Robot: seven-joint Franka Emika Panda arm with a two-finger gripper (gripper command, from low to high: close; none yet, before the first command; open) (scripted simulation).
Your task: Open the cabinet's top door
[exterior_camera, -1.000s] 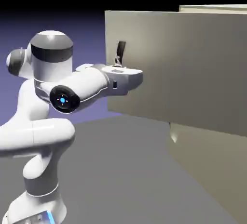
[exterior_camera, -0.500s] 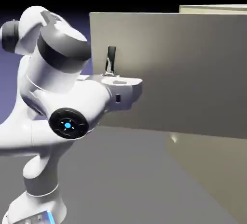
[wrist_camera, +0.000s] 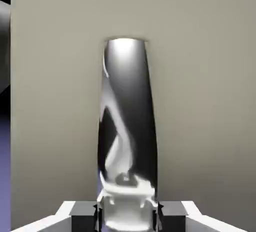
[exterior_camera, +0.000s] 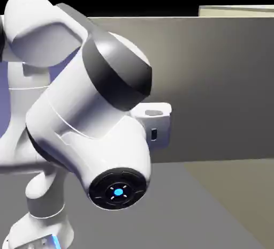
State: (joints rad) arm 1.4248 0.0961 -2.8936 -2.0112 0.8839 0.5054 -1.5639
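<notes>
The cabinet (exterior_camera: 235,197) stands at the exterior view's right, with part of its pale top and its lower body shown above and below the top door. The top door (exterior_camera: 219,87) is swung out from the body: its broad beige panel is carried past the cabinet's front toward the exterior view's left, where it is partly covered by the arm. Its lower edge is seen above the grey ground (exterior_camera: 166,205), and its upper edge runs just below the level of the cabinet's top. How wide the opening is behind the panel cannot be told.

The white arm (exterior_camera: 59,108) is bent across the exterior view's left half, with its large wrist section tilted in front of the door. By it, the panel's free upright edge is hidden in that view; in the hand view this edge is seen near the left border, with a strip of blue-violet backdrop (wrist_camera: 5,176) and black beyond it.

The gripper (wrist_camera: 128,215) is clamped on the door's handle (wrist_camera: 131,101), with one fingertip pressed at each side of it. In the exterior view only the white hand housing is shown, and the fingertips are hidden. The handle, a glossy dark bar, is set on the door's face nearer the free edge than the middle of what is shown. Bright reflections are carried on its surface, and its near end is held between the fingertips.
</notes>
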